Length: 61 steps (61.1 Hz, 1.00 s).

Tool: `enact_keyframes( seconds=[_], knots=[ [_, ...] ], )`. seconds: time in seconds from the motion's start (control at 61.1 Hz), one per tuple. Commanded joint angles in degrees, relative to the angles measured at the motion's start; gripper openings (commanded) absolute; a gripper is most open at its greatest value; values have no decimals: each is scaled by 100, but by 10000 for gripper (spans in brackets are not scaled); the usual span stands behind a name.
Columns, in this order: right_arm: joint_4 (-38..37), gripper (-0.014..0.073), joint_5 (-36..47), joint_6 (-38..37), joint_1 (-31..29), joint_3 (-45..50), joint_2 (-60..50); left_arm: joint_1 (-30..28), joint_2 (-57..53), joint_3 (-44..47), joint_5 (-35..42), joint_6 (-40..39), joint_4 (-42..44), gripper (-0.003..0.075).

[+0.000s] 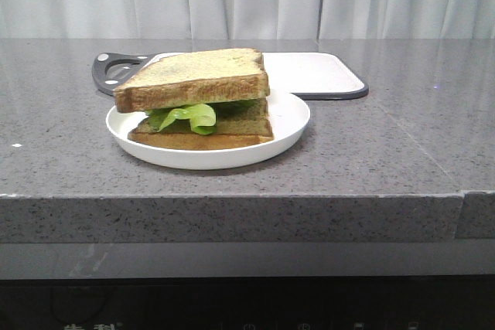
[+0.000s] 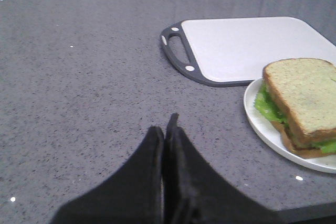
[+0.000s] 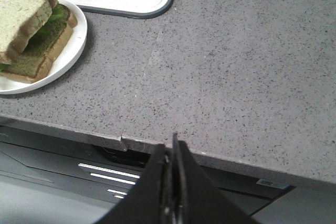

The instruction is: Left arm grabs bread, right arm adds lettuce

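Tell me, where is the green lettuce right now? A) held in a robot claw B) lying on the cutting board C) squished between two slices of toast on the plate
C: the lettuce pokes out between the top bread and the bottom toast slice on the white plate.

The light is soft and even, and a bit gray. A faint shadow lies on the counter (image 1: 371,152) just beside the plate (image 1: 290,125), on its right. The counter far behind the plate shines a little. Both wrist views look blurry and washed out.
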State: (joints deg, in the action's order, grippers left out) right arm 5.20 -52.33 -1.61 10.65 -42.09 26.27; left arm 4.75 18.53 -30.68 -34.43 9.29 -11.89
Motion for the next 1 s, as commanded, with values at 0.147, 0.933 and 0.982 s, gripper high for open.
enact_keyframes(
  seconds=[0.147,0.933,0.982],
  knots=[
    [-49,-118,335,-4,-41,-142,32,-254,-696,665,929,-33,-104,-20],
    [-49,-118,335,-4,-41,-142,32,-254,-1994,3087,3697,-1069,861,-20],
    [-49,-118,329,-4,-41,-142,32,-254,-1994,3136,3820,-1069,861,-20]
  ],
)
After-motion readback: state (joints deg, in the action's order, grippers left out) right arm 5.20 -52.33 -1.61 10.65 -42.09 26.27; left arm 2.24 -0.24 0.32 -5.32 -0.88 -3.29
